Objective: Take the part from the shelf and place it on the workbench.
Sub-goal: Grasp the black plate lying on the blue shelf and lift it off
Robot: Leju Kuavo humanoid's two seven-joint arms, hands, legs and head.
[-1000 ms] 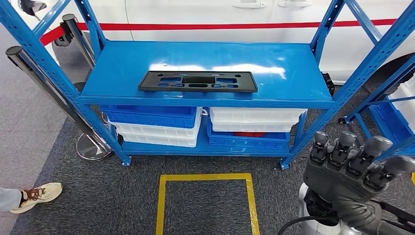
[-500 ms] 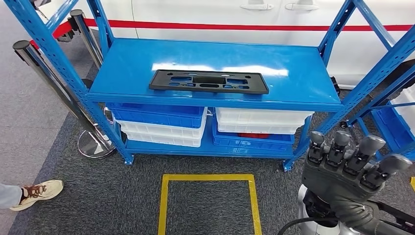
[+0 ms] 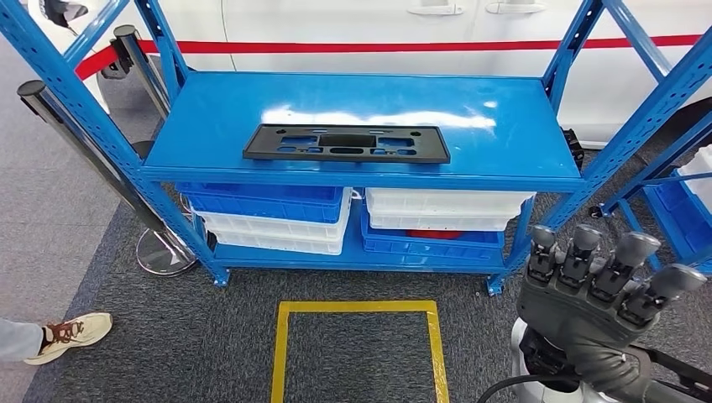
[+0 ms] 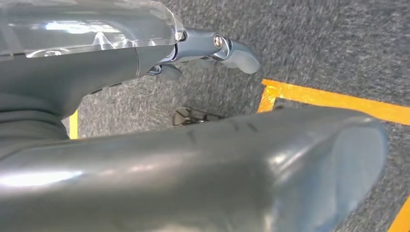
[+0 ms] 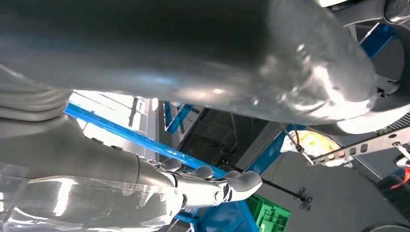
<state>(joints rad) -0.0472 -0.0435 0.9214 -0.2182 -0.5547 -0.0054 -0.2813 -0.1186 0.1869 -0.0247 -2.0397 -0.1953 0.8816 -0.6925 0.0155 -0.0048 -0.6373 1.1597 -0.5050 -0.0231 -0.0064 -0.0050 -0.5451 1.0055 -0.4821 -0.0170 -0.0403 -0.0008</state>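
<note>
Spreading its dark fingers (image 3: 623, 267) upward with nothing between them, the robot's right hand (image 3: 600, 294) hovers low at the right of the head view, well apart from the blue shelf (image 3: 504, 151) it faces. The left hand (image 4: 203, 159) hangs over grey carpet in its wrist view, thumb and fingers apart and holding nothing. The part (image 3: 346, 143), a long flat black plate pierced with cutouts, lies flat near the front edge of the shelf's top level, a little left of centre and untouched. It looks like thin moulded plastic: probably light and fairly stiff, though likely to flex along its length if lifted by one end. Its smooth face gives little purchase, so the front long edge near the middle, where fingers could slip beneath, seems the best hold. Stacked blue and white bins (image 3: 277, 214) fill the lower level, and a yellow taped square (image 3: 357, 353) marks the carpet in front. A person's shoe (image 3: 69, 334) shows at the left edge.
</note>
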